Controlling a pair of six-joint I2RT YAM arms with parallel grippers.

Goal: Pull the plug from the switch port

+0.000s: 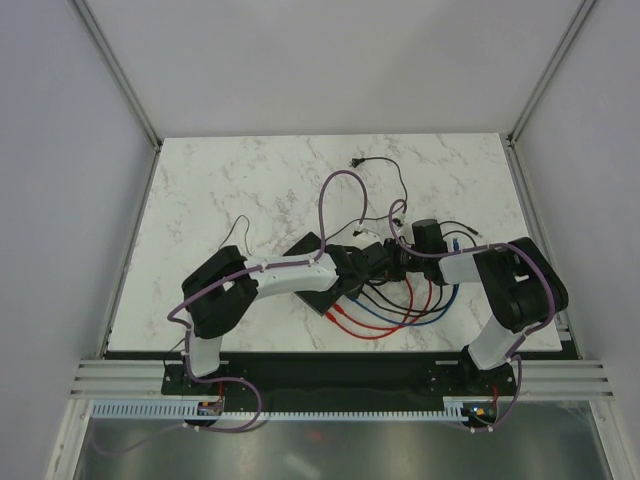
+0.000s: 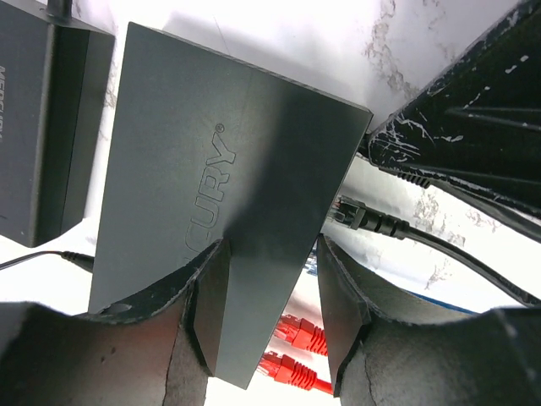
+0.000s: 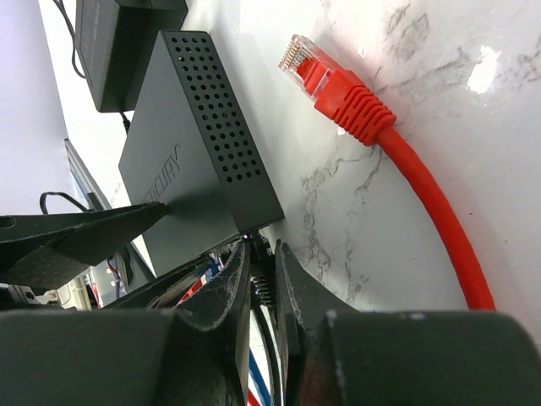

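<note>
- Left gripper (image 2: 272,244) straddles an edge of the switch (image 2: 211,161), which lies flat on the marble table (image 1: 220,190), centre-front.
- Right gripper (image 3: 260,247) narrow, pinching the black plug (image 2: 359,216) at the switch's side. Cannot tell whether it is seated or out.

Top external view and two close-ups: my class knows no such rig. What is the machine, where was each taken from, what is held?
A robot's left arm and right arm stand at the near edge of a marble table. The wide picture looks down from above; each close-up comes from a wrist camera. On it lie the switch, a smaller black box, red and blue cables. The left hand straddles an edge of the switch. The right hand has fingers nearly meeting by a black plug; whether they pinch it is unclear.
</note>
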